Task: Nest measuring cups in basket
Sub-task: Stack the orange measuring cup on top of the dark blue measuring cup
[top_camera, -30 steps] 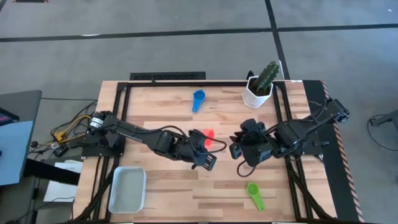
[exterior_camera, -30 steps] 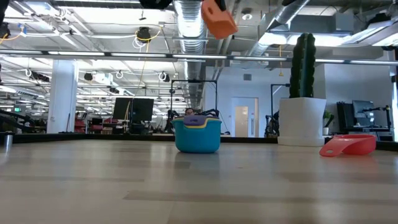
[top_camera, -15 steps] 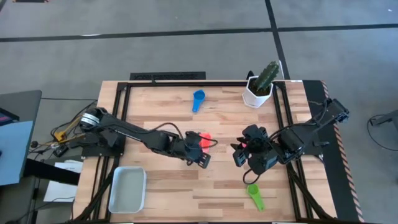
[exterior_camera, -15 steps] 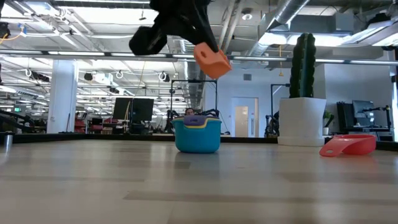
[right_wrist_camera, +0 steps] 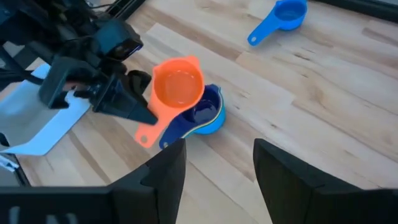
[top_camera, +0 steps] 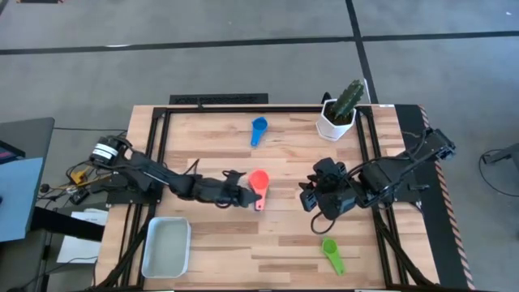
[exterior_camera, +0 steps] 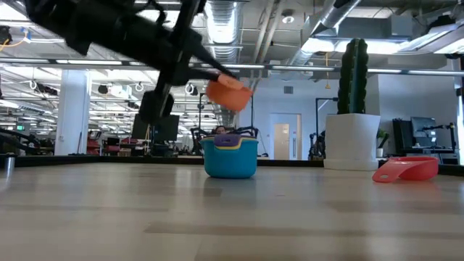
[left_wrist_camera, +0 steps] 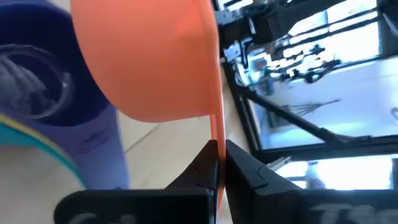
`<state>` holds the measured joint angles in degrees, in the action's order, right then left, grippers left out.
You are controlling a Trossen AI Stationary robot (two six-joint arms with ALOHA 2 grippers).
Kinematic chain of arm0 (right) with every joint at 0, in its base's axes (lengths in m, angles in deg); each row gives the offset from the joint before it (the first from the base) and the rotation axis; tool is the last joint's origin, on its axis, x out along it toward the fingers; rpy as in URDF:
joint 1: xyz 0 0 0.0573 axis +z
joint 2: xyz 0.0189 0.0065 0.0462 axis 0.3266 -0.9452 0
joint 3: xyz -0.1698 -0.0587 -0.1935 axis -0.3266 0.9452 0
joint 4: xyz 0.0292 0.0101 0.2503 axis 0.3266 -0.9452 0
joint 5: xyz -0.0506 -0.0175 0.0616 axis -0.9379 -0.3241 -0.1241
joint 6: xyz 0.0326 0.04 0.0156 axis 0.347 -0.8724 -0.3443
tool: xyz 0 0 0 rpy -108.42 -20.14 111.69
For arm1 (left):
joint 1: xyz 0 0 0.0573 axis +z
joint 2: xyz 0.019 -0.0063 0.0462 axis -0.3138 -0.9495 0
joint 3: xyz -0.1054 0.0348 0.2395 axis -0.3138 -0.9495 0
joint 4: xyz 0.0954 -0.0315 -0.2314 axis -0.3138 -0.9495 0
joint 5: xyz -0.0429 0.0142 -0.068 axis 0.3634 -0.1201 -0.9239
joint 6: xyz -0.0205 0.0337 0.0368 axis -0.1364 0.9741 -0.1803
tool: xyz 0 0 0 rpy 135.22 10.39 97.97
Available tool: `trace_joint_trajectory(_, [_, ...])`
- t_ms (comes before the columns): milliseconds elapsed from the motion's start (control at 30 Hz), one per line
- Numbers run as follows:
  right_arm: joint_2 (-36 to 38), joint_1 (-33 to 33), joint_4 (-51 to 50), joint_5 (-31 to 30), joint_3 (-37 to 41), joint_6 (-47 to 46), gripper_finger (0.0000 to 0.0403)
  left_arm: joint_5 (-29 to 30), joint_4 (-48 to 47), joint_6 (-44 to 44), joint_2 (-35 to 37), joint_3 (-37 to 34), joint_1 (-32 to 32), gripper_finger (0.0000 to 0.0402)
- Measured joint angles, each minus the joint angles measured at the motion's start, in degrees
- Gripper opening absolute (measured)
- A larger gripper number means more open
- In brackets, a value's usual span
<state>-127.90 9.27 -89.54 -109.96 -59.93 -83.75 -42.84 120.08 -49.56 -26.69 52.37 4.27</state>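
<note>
Left tool: we grip the orange cup by its flat handle.
Cup: light, rigid, slippery.
Right tool: released, idle at 3 o'clock.

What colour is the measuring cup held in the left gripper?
Red-orange. The cup pinched by the left gripper shows best in the right wrist view, above the nested stack.

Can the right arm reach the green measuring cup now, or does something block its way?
Probably yes. The green measuring cup lies alone on bare table, on the right arm's side. The right gripper hangs open and empty not far from it. The left gripper, clamped on the orange cup, is well clear.
</note>
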Motion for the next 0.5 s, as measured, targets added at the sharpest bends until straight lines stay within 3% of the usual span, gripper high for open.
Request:
trace_joint_trajectory(133, [0.0, -1.2, 0.2, 0.0, 0.0, 0.7, 0.0212, -0.2, 8.4, 0.5, 0.1, -5.3, 0.4, 0.0])
trace_joint_trajectory(333, [-1.4, -4.5, 2.5, 0.8, 0.0, 6.0, 0.021, -5.6, 9.3, 1.8, 0.0, -7.5, 1.7, 0.0])
trace_joint_trajectory(500, [-5.4, -10.8, 10.5, 10.2, 0.0, 18.3, 0.0209, -8.3, 9.5, 6.1, 0.0, -6.3, 1.8, 0.0])
